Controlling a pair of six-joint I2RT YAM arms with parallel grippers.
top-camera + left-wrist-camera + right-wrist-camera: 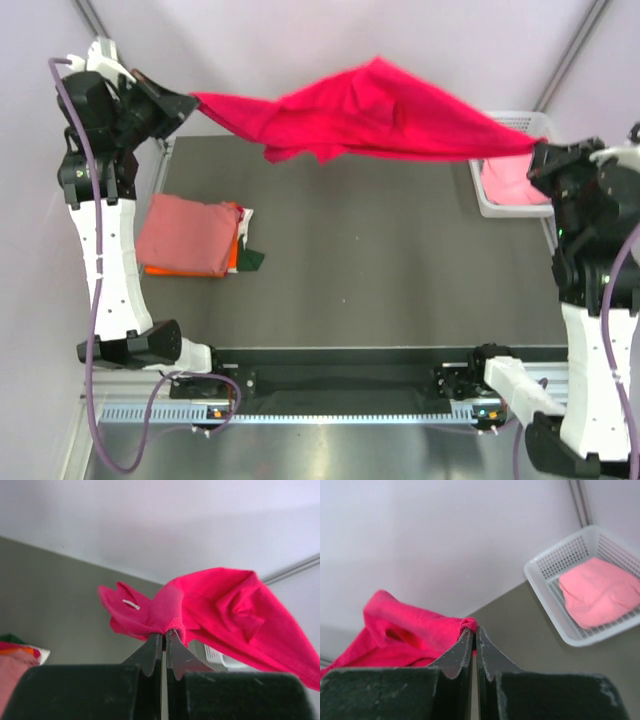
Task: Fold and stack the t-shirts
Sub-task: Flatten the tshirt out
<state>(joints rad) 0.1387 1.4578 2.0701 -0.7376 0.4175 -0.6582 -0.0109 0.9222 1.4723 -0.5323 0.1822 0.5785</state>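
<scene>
The crimson-pink t-shirt (360,115) hangs stretched in the air between both grippers, high above the far half of the table. My left gripper (192,101) is shut on its left end, seen bunched at the fingertips in the left wrist view (165,632). My right gripper (538,152) is shut on its right end, seen in the right wrist view (474,629). A folded dusty salmon t-shirt (185,235) lies on a folded orange t-shirt (160,270) at the table's left. The light pink t-shirt (515,182) lies in the basket, also in the right wrist view (597,597).
A white mesh basket (480,190) stands at the table's far right edge, beside my right arm; it also shows in the right wrist view (555,560). A dark green piece (251,259) sticks out by the folded stack. The dark table (380,270) lies beneath the hanging shirt.
</scene>
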